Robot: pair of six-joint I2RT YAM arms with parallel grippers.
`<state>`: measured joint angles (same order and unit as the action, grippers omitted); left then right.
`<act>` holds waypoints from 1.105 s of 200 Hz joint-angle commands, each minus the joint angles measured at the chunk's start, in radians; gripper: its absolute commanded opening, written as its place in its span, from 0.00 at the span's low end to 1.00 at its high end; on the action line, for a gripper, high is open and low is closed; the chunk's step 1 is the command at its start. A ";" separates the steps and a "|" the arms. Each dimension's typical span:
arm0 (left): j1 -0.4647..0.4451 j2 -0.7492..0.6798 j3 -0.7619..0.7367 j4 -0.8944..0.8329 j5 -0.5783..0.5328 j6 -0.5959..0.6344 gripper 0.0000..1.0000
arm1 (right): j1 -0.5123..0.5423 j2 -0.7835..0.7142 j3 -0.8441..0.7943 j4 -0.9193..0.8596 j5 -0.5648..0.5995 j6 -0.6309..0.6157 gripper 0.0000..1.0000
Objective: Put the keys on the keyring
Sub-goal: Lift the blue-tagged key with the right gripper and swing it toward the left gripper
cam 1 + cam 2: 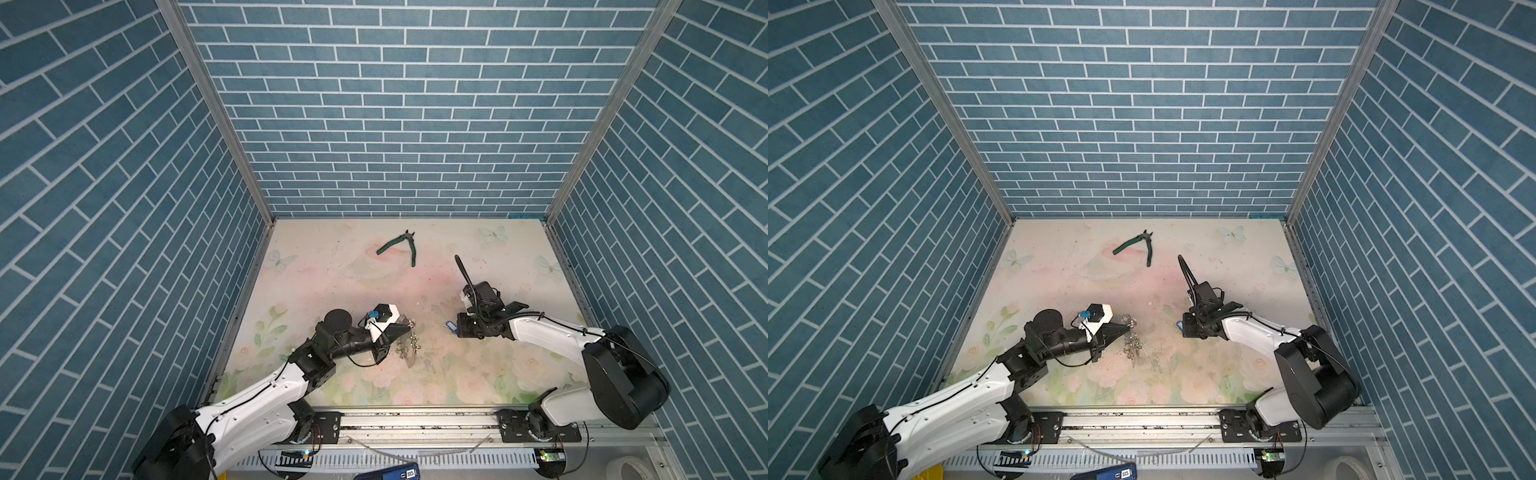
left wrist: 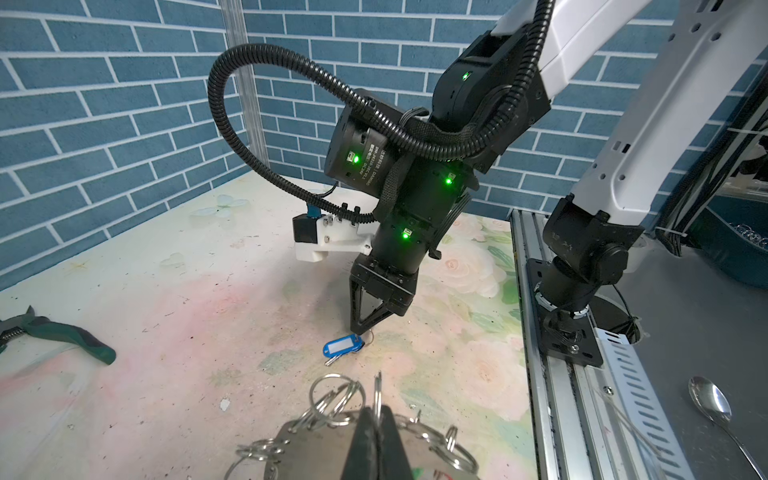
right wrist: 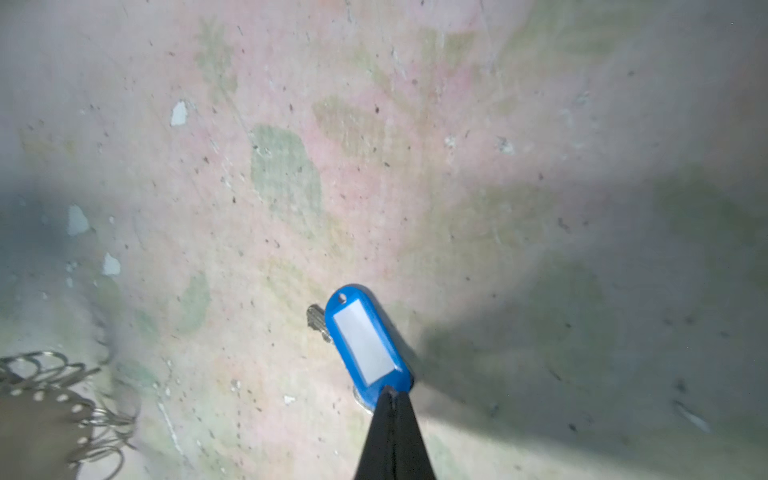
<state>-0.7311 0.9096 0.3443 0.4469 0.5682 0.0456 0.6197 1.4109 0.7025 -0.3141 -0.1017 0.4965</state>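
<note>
While the left gripper (image 2: 376,415) bites down on the keyring (image 2: 307,446), the right gripper (image 3: 388,394) stands tip-down at the keys (image 3: 365,343), and that is the picture right now. Look at the left side first: jaws pressed tight together, one small silvery ring (image 2: 377,392) standing upright between the fingertips, the flat grey plate spreading out right underneath them with more rings fanned along its edge. Grasped, no question. In both top views the keyring (image 1: 409,347) sits directly below that gripper's tip, low over the table (image 1: 478,374). Whether its lower edge touches the surface I cannot tell.

Over to the right gripper: fingers clenched, no gap between them, the points planted at the near end of the blue tag (image 3: 376,361), right where the tag's own little ring (image 3: 360,400) peeks out beside the fingers. Is that ring actually pinched? I cannot tell. The tag lies on the table, white label window facing up, stretching away from the fingertips, and the silvery key (image 3: 316,319) pokes out from under its far end. In the left wrist view the keys (image 2: 341,347) lie just beyond the keyring, between the two grippers and apart from it. Green-handled pliers (image 1: 399,246) lie well beyond both grippers, touched by neither.
</note>
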 commanded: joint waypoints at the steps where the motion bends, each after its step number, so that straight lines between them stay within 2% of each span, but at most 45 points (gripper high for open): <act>1: -0.004 0.001 -0.007 0.029 -0.002 0.009 0.00 | 0.059 -0.067 0.080 -0.125 0.114 -0.146 0.00; 21: -0.004 0.004 -0.005 0.028 -0.002 0.010 0.00 | 0.096 -0.106 0.103 -0.156 0.161 -0.209 0.00; 43: -0.004 0.006 -0.006 0.029 -0.002 0.010 0.00 | 0.108 -0.178 0.087 -0.113 0.175 -0.247 0.00; 97: -0.004 0.015 -0.003 0.035 0.002 0.005 0.00 | 0.126 -0.379 -0.018 0.098 0.100 -0.331 0.00; 166: -0.004 0.046 0.012 0.052 0.037 0.004 0.00 | 0.127 -0.574 -0.208 0.426 -0.139 -0.355 0.00; 221: -0.002 0.097 0.046 0.049 0.097 0.037 0.00 | 0.130 -0.584 -0.226 0.497 -0.304 -0.365 0.00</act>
<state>-0.7311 0.9848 0.3534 0.4850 0.6109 0.0509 0.7422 0.8402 0.4950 0.0917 -0.2813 0.1738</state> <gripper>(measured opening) 0.051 0.047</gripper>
